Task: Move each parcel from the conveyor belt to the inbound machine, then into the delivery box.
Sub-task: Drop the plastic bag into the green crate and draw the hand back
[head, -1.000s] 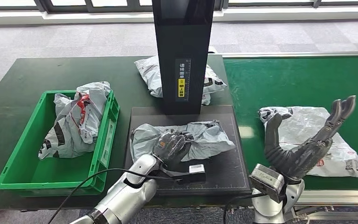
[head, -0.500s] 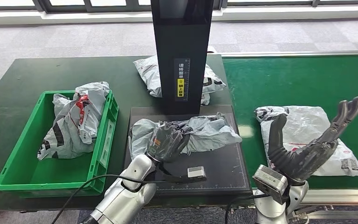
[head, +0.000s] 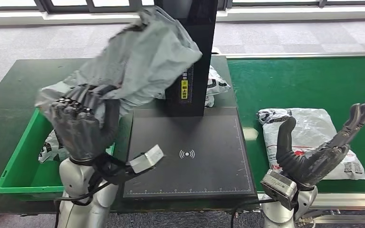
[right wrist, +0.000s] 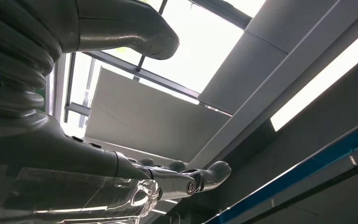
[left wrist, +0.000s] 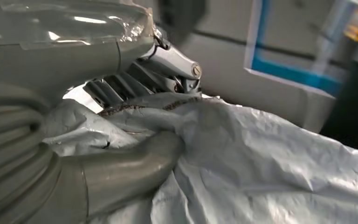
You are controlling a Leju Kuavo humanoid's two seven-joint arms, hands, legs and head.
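head: left hand (head: 83,128) is gripping the grey parcel (head: 138,61), now lifted off the scanner pad (head: 190,156) toward the green box (head: 16,178); right hand (head: 321,147) is waiting, fingers spread and empty, above the belt parcel (head: 309,126) | left wrist: fingers (left wrist: 135,161) are clamping film | right wrist: hand is pointing at the ceiling.

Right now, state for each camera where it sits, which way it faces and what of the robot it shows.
Head view: high on the body, looking forward and down at the scanner pad, green bin and belt; left hand lifts a grey parcel, right hand hovers.
Left wrist view: behind the left hand, facing the grey parcel, as in the head view.
Right wrist view: behind the right hand, facing the ceiling.
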